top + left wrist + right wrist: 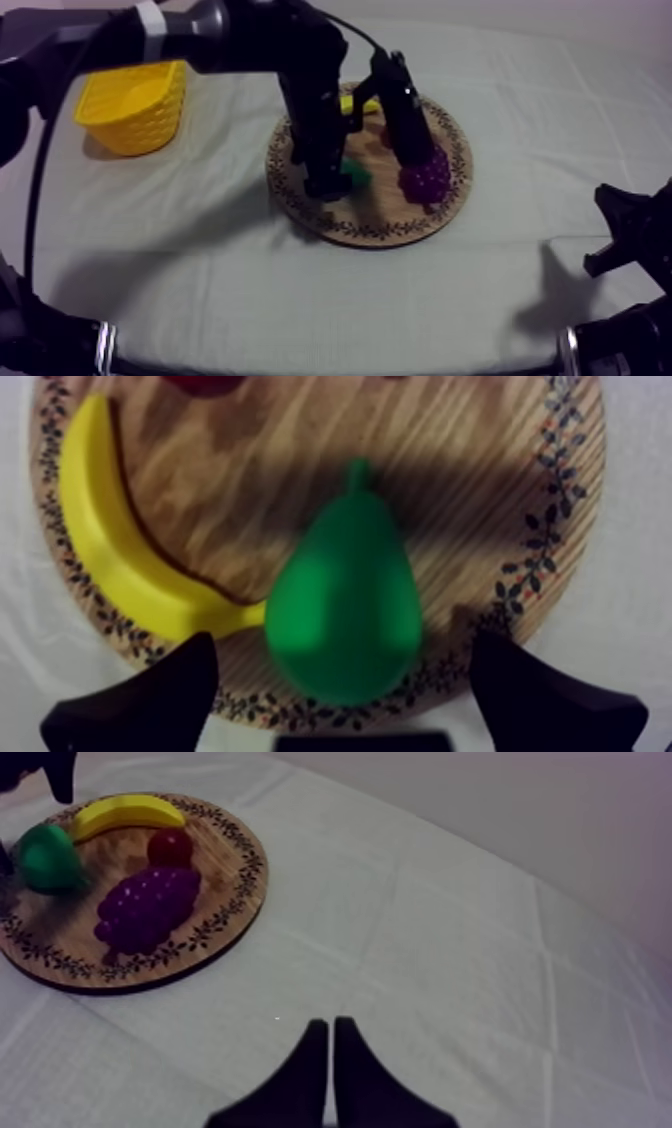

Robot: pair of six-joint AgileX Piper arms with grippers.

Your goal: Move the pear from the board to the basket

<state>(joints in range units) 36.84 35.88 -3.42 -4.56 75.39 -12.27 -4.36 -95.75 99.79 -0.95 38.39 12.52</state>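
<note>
left gripper (341,641) spread astride pear (345,606) | right gripper (332,1024) closed, empty | banana (355,103) mostly behind left arm (305,85)

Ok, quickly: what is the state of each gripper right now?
Left gripper: open, at both sides of the pear, not closed on it.
Right gripper: shut, holding nothing.

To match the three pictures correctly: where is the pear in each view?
Top view: pear on the round wooden board, beside the left gripper.
Left wrist view: pear between open fingers, beside the banana.
Right wrist view: pear near the board's rim, beside the banana.
Shared landmark: the banana.
</note>
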